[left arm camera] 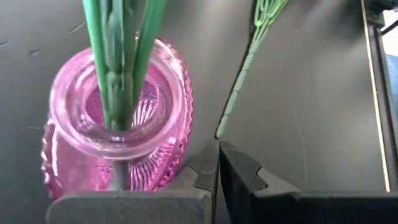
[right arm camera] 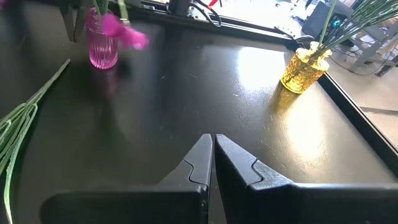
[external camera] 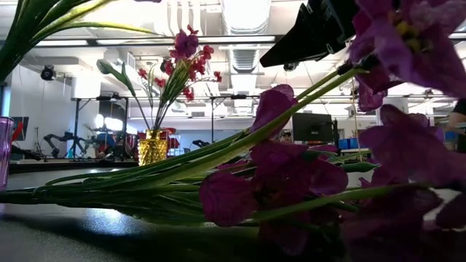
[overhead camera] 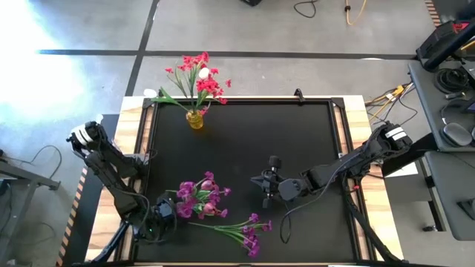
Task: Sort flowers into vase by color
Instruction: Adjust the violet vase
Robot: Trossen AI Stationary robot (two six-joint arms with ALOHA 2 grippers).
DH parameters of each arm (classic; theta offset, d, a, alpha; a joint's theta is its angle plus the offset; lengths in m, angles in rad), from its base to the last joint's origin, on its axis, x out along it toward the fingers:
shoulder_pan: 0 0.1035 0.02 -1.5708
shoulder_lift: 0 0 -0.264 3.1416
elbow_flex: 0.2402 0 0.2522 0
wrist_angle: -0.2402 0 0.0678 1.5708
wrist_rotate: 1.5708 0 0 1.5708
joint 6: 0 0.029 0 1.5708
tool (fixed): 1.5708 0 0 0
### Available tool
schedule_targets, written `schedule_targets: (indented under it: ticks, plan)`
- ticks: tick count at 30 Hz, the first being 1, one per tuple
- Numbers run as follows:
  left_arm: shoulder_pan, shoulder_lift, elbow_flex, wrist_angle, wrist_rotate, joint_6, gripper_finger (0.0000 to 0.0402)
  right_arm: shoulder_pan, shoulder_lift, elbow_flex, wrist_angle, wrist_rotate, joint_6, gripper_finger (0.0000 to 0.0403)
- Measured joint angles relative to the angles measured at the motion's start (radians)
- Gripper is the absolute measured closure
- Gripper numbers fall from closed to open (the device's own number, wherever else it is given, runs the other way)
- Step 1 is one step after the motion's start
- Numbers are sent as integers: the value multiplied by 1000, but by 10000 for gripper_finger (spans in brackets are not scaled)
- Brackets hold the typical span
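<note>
1. Red flowers [overhead camera: 199,73] stand sorted in the yellow vase [overhead camera: 194,119] at the table's [overhead camera: 312,148] far edge.
2. Purple flowers [overhead camera: 200,197] fill the pink vase [left arm camera: 118,118]; the left tool [left arm camera: 217,177], pressed together, sits just beside it.
3. One purple sprig [overhead camera: 241,230] lies loose, unsorted.
4. The right tool [right arm camera: 213,165] hovers mid-table, pressed together, empty.

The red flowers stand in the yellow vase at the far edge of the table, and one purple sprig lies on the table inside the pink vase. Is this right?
Not quite. The purple sprig lies flat on the table outside the pink vase, as the high view shows. The red flowers do stand in the yellow vase at the far edge.
</note>
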Motion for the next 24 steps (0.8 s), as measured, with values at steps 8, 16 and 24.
schedule_targets:
  ticks: [8, 16, 24]
  plan:
    - [0, 30, 0, 0, -37, -28, 402, 0, 0, 0, 0, 0, 0, 390]
    - [0, 30, 0, -1, -113, -32, 402, 0, 0, 0, 0, 0, 0, 390]
    - [0, 30, 0, -8, -173, -35, 402, 0, 0, 0, 0, 1, 0, 390]
